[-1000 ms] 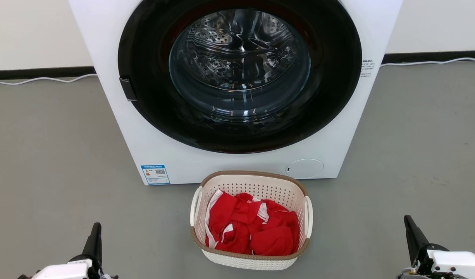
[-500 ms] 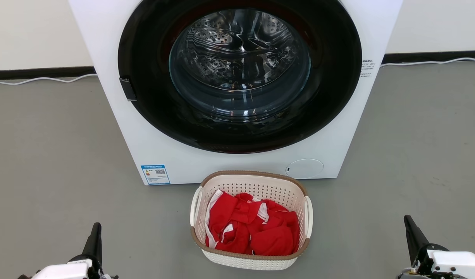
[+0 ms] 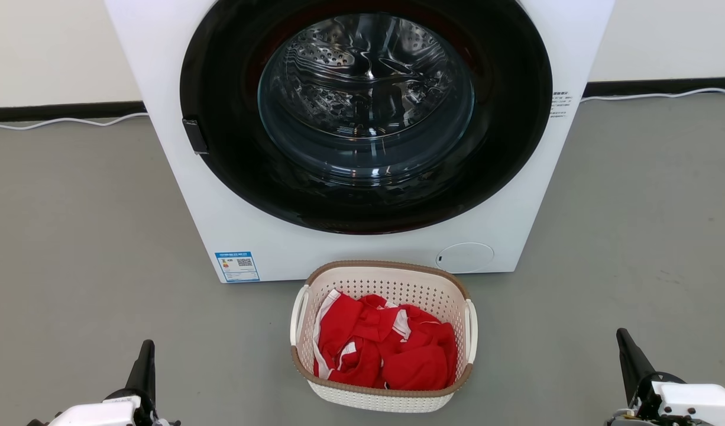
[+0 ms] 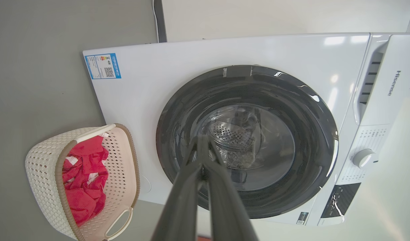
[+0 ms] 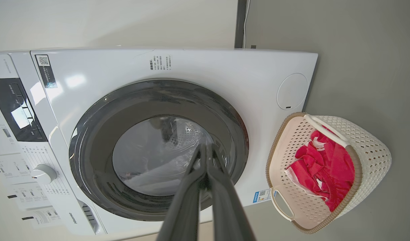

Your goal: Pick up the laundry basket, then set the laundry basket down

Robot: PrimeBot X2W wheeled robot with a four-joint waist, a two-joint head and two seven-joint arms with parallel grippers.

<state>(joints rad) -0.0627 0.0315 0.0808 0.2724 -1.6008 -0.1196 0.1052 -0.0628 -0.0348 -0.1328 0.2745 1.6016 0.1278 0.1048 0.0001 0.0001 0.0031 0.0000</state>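
At 6 o'clock of the head view, on the smooth grey floor (image 3: pixel 73 248), stands the laundry basket (image 3: pixel 377 403). It is rounded-rectangular, of cream-white plastic pierced with rows of small holes, and banded at the top by a brown woven-look rim. White loop handles (image 3: pixel 298 313) sit on its 9 and 3 o'clock sides. Crumpled red cloth (image 3: pixel 398 355) with white trim lies inside, folded on itself.

The basket is upright, just beside the foot of the washer (image 3: pixel 220 225) at its 12 o'clock; contact between them cannot be told. The washer has a glossy white front panel and a large round door (image 3: pixel 504 118), a dark ring around domed clear glass, with a perforated metal drum behind. A blue sticker (image 3: pixel 237 266) marks the panel at 7 o'clock.

Left end effector (image 3: pixel 146 361): at 8 o'clock of the basket, well apart from it. Right end effector (image 3: pixel 625 346): at 4 o'clock, likewise apart. Each has two long, dark, tapering fingers pressed together tip to tip, gripping nothing.
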